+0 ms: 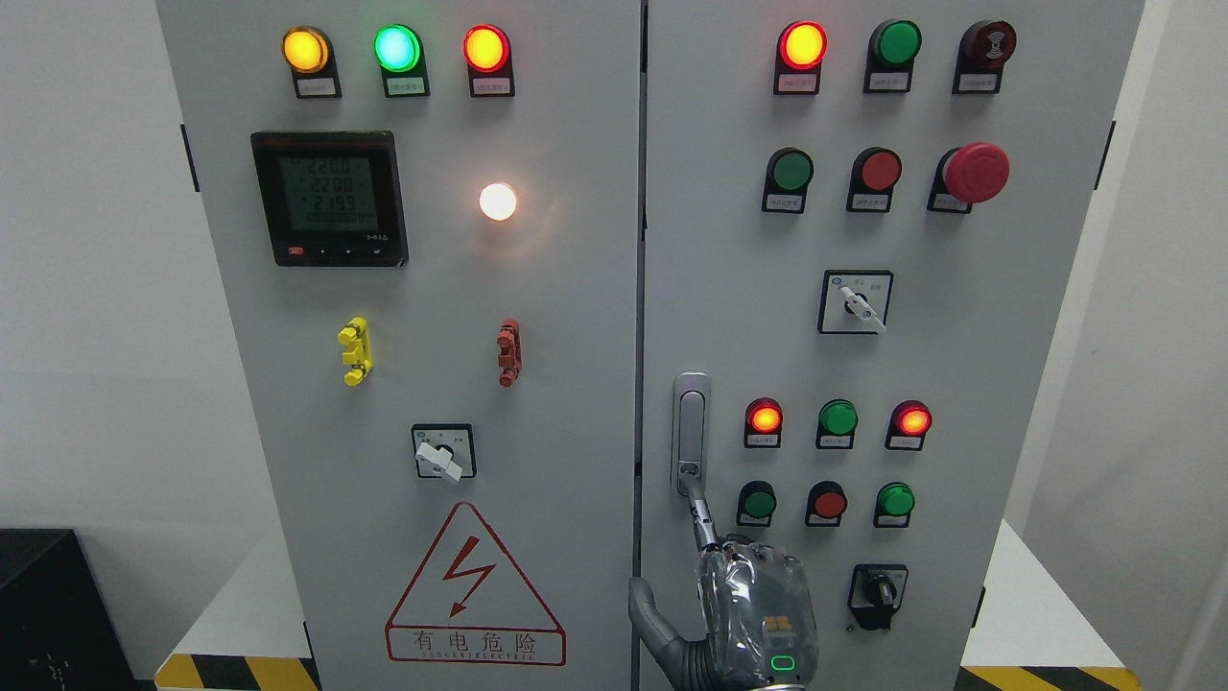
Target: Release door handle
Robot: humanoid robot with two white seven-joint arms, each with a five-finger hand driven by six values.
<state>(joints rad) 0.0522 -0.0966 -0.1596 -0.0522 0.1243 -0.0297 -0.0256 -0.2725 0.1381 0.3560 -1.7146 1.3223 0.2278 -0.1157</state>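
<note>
Item, right hand [753, 614]: grey metal jointed fingers under a clear glossy plastic cover, arm entering at the bottom edge right of the middle; one index finger [701, 518] extended toward 12 o'clock, its tip touching the lower end of the handle, thumb [650, 614] spread out to 9 o'clock, remaining fingers folded at the knuckles, nothing grasped. Item, slim silver metal door handle [691, 432]: one, oblong with rounded ends, upright, set flush on the right door [1007, 384] just beside the centre seam, at 12 o'clock from the hand. Item, pale grey painted steel cabinet, two flat doors, both closed. Right door fittings: round indicator lamps and push-buttons, mixed red and green, glossy domes on black tabs, in rows at 12 to 2 o'clock from the handle and at 3 to 4 o'clock; one red mushroom-head stop button [977, 173]; two black-framed rotary switches. Left door [288, 432] fittings: three lit lamps, yellow, green, red; one black square digital meter [329, 198]; one white glowing lamp [498, 202]; one yellow plastic clip [355, 350]; one red plastic clip [508, 352]; one rotary switch; one triangular red-outlined lightning warning label [473, 585].
</note>
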